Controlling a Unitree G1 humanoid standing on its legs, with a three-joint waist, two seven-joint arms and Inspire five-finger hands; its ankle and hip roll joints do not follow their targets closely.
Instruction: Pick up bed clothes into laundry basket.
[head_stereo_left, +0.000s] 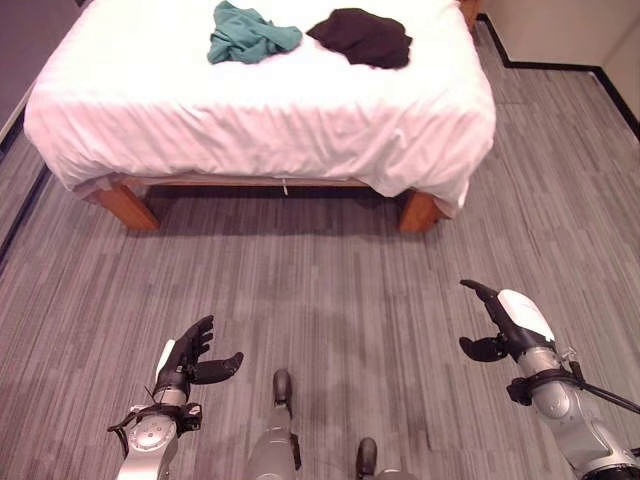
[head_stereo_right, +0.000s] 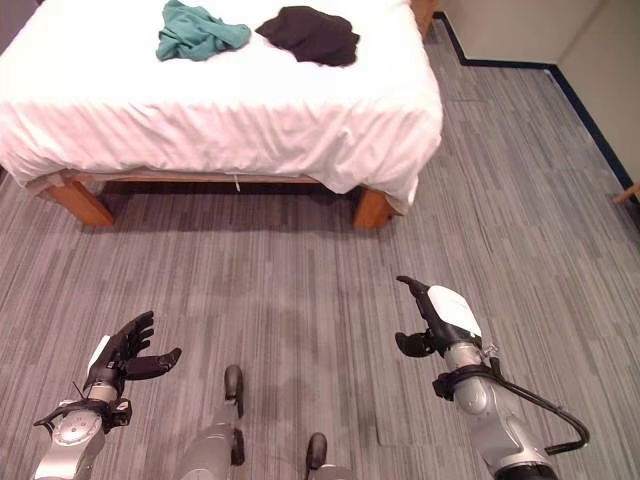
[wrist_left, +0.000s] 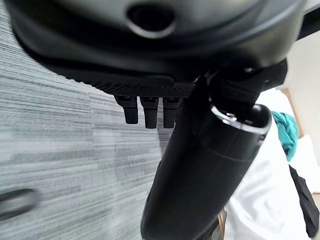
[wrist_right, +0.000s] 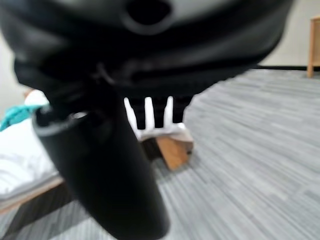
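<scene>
Teal garment (head_stereo_left: 250, 33) and black garment (head_stereo_left: 362, 37) lie side by side on the white bed (head_stereo_left: 260, 110), well apart from both hands, left hand (head_stereo_left: 187, 360) and right hand (head_stereo_left: 505, 325) hovering over the grey floor (head_stereo_left: 340, 290), fingers relaxed and holding nothing.

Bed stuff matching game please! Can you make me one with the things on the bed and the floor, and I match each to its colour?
Things:
1. crumpled shirt on the bed's left part
2. bundle of clothes on the bed's right part
3. bed sheet
4. floor
5. bed leg

Colours:
A. white
B. striped grey
C. teal
D. brown wood
E. black

Pairs: 1-C, 2-E, 3-A, 4-B, 5-D
</scene>
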